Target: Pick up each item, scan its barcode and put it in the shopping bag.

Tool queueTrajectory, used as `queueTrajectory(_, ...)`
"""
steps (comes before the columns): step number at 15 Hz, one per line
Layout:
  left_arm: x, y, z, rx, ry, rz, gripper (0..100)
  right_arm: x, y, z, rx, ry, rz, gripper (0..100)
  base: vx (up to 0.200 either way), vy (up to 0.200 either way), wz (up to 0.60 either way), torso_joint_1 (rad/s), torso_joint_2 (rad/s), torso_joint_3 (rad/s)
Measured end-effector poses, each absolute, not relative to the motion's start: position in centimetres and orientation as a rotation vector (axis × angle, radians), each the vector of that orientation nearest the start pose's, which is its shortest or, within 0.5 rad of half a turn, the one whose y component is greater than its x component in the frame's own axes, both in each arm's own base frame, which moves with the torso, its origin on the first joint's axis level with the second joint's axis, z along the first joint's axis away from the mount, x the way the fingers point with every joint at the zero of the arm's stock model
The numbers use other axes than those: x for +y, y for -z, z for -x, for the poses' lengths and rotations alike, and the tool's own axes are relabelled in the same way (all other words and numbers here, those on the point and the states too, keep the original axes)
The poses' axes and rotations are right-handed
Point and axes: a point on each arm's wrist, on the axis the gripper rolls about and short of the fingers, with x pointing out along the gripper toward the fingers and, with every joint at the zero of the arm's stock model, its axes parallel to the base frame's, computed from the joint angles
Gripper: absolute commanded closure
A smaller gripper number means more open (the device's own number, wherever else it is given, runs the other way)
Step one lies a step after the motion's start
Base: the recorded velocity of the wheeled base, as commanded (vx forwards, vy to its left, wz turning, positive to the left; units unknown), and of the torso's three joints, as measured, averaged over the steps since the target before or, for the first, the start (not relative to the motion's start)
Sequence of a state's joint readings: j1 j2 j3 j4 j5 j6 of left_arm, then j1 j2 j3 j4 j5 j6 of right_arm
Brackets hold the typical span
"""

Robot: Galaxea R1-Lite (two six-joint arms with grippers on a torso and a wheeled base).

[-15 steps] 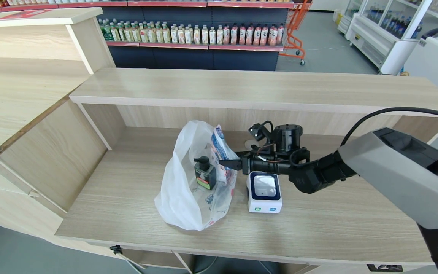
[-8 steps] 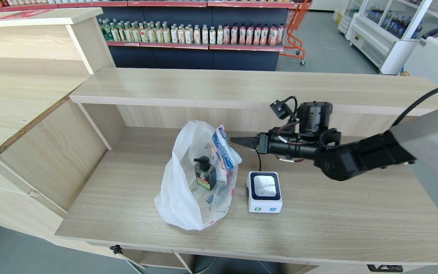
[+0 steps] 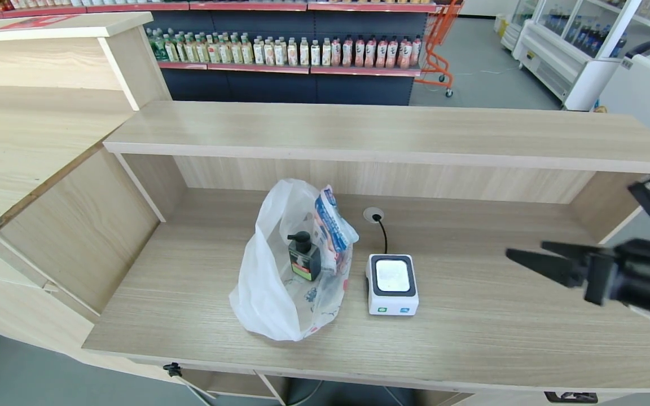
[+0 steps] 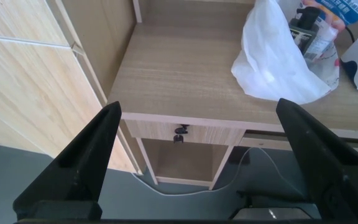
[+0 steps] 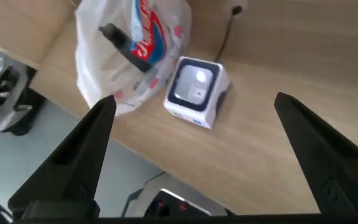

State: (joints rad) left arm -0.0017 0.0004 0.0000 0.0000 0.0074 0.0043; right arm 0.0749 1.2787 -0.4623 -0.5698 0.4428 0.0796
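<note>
The right gripper (image 3: 528, 255) is open and holds nothing: its two dark fingers (image 3: 550, 267) stand wide apart, with only air between them. It hangs over the right part of the counter (image 3: 471, 338), with its tips pointing across toward the robot's left. The forearm behind it lies almost level and comes in from the right side. It is well apart from the scanner (image 3: 392, 283), which sits flat near the middle of the counter, its window facing up and its black cable (image 3: 383, 237) running to a hole at the back. Just beside the scanner, on the robot's left, stands the white shopping bag (image 3: 268, 293) with its mouth open upward. A dark pump bottle (image 3: 304, 260) stands upright inside it, and a colourful packet (image 3: 329, 225) leans at the side nearest the scanner. I cannot tell well whether the packet is fully inside or partly over the rim. The left gripper (image 4: 197, 107) is also open and empty. It is held off the left front corner of the counter, far from the bag, and it looks rather parked than working. I judge that the putting-in step is finished for these two items, so the task is late or perhaps complete. The next move calls for finding another item to pick and bringing its barcode over the scanner window; if there is none, the arm needs only to rest.
</note>
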Motion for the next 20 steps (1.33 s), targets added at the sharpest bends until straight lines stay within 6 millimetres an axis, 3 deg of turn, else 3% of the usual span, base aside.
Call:
queueTrajectory(2,0.0,-7.5,2.3,0.000,-0.006,-0.005,0,0.9,-16.4,-11.9,0.246,-0.321,-0.093,0,0.000,0.000,0.00,0.000,0.00,0.000)
queueTrajectory(5,0.0,-7.5,2.3,0.000,-0.006,-0.004,0,0.4,-12.9,-4.6,0.241,-0.164,-0.058,0,0.000,0.000,0.00,0.000,0.00,0.000)
queueTrajectory(8,0.0,-7.5,2.3,0.000,-0.006,-0.004,0,0.2,-9.9,-0.1,0.162,-0.059,-0.010,0,0.000,0.000,0.00,0.000,0.00,0.000)
queueTrajectory(11,0.0,-7.5,2.3,0.000,-0.006,-0.005,0,0.1,-8.0,1.7,0.068,-0.022,0.031,0,0.000,0.000,0.00,0.000,0.00,0.000)
queueTrajectory(20,0.0,-7.5,2.3,0.000,-0.006,-0.005,0,0.1,-7.6,2.3,-0.008,-0.024,0.004,0,0.000,0.000,0.00,0.000,0.00,0.000)
